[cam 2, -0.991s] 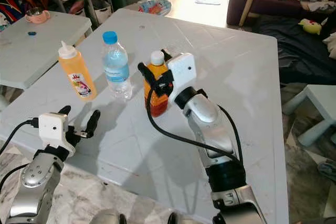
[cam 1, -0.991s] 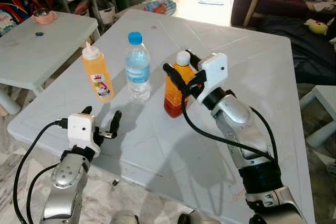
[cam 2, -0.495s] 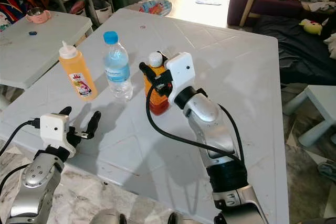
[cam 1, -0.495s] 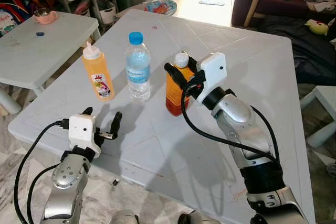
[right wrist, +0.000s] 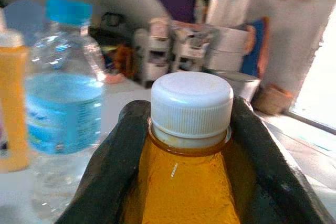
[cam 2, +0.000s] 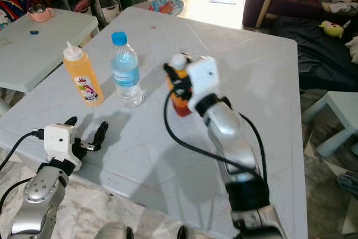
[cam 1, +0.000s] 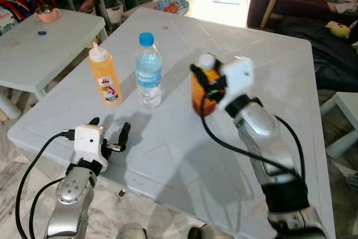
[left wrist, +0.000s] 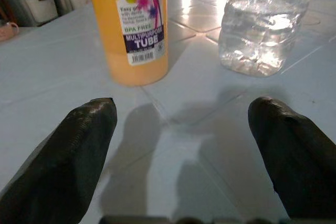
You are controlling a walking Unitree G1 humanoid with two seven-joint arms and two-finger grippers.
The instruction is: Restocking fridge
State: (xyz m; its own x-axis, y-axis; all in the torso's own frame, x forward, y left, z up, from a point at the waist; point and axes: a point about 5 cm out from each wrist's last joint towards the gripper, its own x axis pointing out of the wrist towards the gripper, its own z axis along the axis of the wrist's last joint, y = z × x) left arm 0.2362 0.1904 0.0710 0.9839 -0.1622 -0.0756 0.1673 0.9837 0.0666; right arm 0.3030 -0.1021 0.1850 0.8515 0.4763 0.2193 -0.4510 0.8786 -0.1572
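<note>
Since one second ago, moved a little toward the robot's right: the orange juice bottle, clamped at its neck by the right gripper, fingers closed tight on both sides just under the white cap. Held probably so that the bottle can be taken away from the table to the fridge, and gripped at the neck because there the two long fingers can close around it. Kept low near the table's front edge: the left gripper, fingers spread wide with nothing between them, aimed at the yellow squeeze bottle and the water bottle, perhaps ready for the next pick. Left standing upright side by side on the table, near each other but apart: these two bottles, not yet collected. Blurred by motion in the head views: the right arm and the juice bottle, so label and lower part hard to read, and bottom of the bottle partly covered by the gripper body. Cut off in the left wrist view: tops of both standing bottles. No fridge to be made out anywhere.
</note>
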